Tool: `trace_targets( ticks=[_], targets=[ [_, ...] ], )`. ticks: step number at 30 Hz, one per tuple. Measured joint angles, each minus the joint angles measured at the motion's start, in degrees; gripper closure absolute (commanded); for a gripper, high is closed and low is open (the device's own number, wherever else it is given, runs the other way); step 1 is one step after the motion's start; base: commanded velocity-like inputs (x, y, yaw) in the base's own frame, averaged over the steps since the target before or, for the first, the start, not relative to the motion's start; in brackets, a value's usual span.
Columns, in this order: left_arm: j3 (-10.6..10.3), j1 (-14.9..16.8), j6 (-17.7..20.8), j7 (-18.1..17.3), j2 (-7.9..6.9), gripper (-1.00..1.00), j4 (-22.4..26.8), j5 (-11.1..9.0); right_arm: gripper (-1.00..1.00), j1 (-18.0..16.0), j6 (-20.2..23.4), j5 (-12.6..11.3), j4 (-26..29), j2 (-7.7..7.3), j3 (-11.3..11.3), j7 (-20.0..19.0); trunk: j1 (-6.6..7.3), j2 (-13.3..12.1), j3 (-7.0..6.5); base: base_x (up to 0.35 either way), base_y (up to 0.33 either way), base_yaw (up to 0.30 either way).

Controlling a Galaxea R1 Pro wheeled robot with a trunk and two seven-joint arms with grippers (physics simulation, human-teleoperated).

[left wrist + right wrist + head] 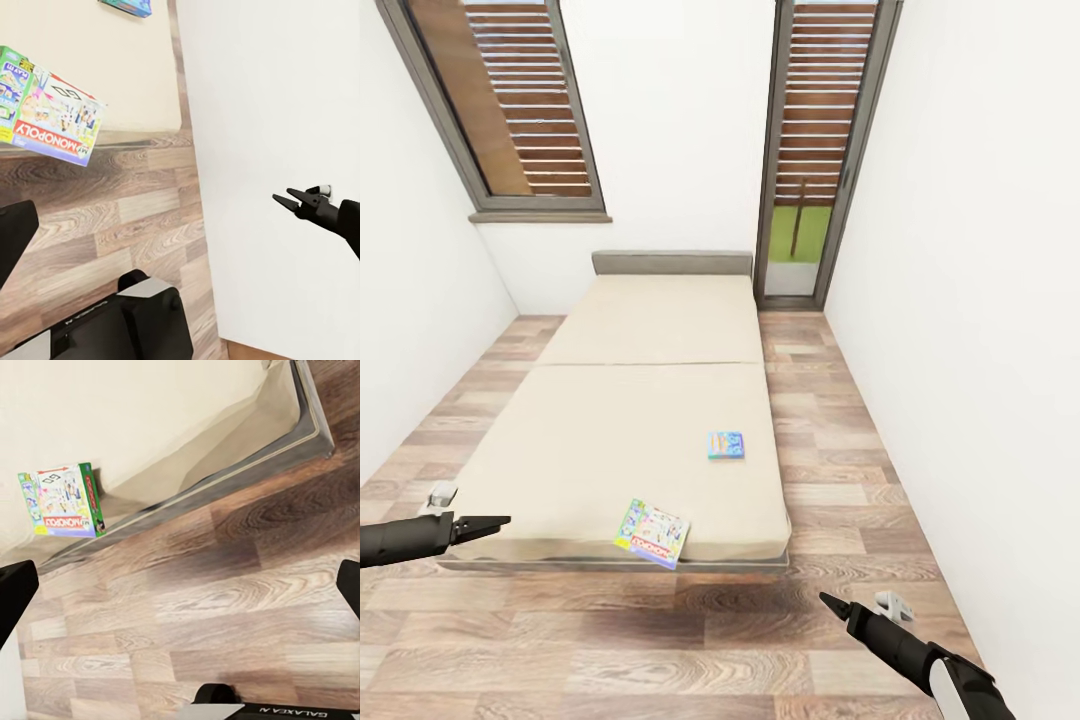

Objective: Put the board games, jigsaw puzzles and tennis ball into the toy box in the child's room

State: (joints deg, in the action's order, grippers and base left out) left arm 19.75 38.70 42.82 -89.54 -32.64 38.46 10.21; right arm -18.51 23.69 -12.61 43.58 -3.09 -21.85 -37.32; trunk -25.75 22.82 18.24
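Monopoly box (652, 534) lower centre of frame, overhanging bed (600, 440) foot edge; blue box (726, 445) just above, flat on mattress. Both likely light, stiff, slick card; overhanging edge looks easiest pinch. Left hand (500, 520), right hand (828, 600) open, empty.

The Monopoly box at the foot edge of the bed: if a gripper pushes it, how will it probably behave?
The Monopoly box looks flat and stiff, so it would likely slide, not roll. It overhangs the bed edge, so a push outward could tip it onto the floor.
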Motion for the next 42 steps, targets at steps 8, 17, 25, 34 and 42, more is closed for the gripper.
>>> trace_targets(
  ticks=[8,17,25,34,42],
  targets=[
    [0.00,0.00,-0.08,0.00,-0.01,-1.00,0.00,0.00,-1.00,0.00,0.00,0.00,-0.01,0.00,0.00,0.00,0.00,0.00,-0.74,-0.004,0.003,0.000],
    [0.00,0.00,-0.09,0.00,0.01,-1.00,0.00,0.00,-1.00,0.00,0.00,0.00,-0.01,0.00,0.00,0.00,0.00,0.00,-1.57,0.000,0.000,0.000],
    [0.00,0.00,-0.09,0.00,0.04,-1.00,0.00,0.00,-1.00,0.00,-0.06,0.00,0.01,0.00,0.00,0.00,0.00,0.00,-2.31,0.000,0.000,0.000],
    [0.00,0.00,-0.09,0.00,0.08,-1.00,0.00,0.00,-1.00,0.00,-0.06,0.01,-0.01,0.00,0.00,0.00,0.00,0.00,-3.14,0.000,0.000,0.000],
    [0.00,0.00,-0.17,0.00,0.08,-1.00,0.00,0.00,-1.00,0.00,-0.08,0.01,0.00,0.00,0.00,0.00,0.00,0.00,-3.88,0.000,0.000,0.000]
  ],
)
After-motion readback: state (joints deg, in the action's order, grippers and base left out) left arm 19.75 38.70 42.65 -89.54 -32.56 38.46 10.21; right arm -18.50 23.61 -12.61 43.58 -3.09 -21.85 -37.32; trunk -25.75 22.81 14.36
